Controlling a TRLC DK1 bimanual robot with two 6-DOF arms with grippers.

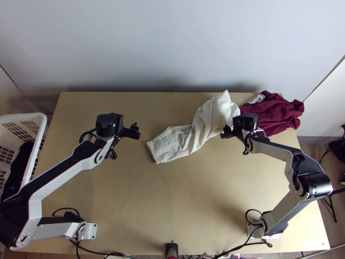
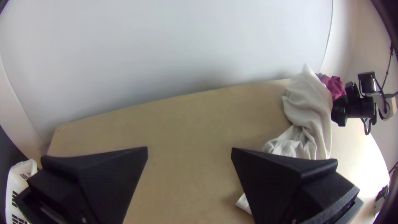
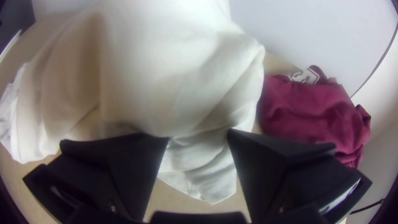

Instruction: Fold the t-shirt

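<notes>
Note white t-shirt (image 1: 209,125) bunched and twisted, left of maroon cloth (image 1: 278,113). Locate right gripper (image 1: 226,131) near maroon cloth, on its left side, fingers parted. Locate left gripper (image 1: 135,129) well apart from maroon cloth, farther left, fingers likewise parted.

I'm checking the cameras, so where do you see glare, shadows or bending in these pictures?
Top view: soft shadow on the wall behind the table's far edge, another near the right arm's base. Left wrist view: glare on the table beyond the white cloth; the table's edge looks bowed. Right wrist view: dark corners.
</notes>
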